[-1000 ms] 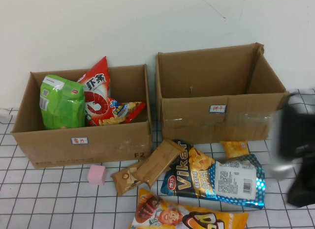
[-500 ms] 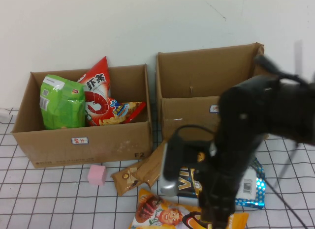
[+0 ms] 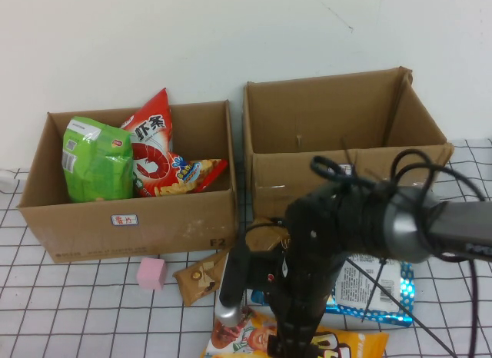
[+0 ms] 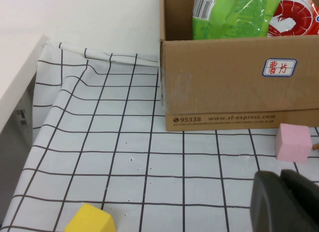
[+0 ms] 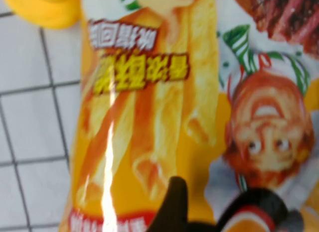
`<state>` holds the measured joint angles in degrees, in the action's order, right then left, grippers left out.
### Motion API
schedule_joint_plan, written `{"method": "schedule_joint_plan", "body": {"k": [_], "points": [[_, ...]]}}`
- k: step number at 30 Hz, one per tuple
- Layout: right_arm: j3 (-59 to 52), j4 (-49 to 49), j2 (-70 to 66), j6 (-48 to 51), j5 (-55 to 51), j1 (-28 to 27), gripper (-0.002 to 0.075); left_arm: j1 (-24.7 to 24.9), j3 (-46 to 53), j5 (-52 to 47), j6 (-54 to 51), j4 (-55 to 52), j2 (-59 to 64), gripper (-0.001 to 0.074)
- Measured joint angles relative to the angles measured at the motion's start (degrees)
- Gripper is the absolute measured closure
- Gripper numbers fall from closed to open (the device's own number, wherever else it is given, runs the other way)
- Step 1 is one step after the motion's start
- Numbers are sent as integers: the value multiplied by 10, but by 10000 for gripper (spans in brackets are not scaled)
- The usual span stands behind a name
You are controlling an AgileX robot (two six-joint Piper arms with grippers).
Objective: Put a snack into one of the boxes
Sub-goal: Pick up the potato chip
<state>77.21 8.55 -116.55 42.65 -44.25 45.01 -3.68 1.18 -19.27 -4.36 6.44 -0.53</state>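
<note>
right hand (image 5: 214, 212) over orange snack bag (image 5: 149, 117), left hand (image 4: 284, 202) parked

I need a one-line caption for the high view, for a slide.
Right gripper low over the orange snack bag in front of two boxes; left gripper is out of this view.

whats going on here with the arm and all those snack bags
The right arm has reached down over the loose snacks in front of the two cardboard boxes, its right end effector just above the orange chip bag, not visibly gripping it. The left end effector sits well above the checked tablecloth. The left box already holds bags; the right box shows none.
</note>
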Motion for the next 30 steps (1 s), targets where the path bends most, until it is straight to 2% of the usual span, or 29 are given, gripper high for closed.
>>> {"method": "schedule_joint_plan", "body": {"k": [14,16,20,26,28,30], "points": [[6,39,-58,-5,21,0,42,0,0,0,0,0,0,736],[6,46,-61,-5,17,0,105,0,0,0,0,0,0,736],[10,63,-61,-5,5,0,368,0,0,0,0,0,0,736],[11,67,-49,-6,1,0,380,0,0,0,0,0,0,736],[7,67,-34,-8,-1,0,431,0,0,0,0,0,0,736],[3,65,-7,-15,-1,1,533,0,0,0,0,0,0,736]]}}
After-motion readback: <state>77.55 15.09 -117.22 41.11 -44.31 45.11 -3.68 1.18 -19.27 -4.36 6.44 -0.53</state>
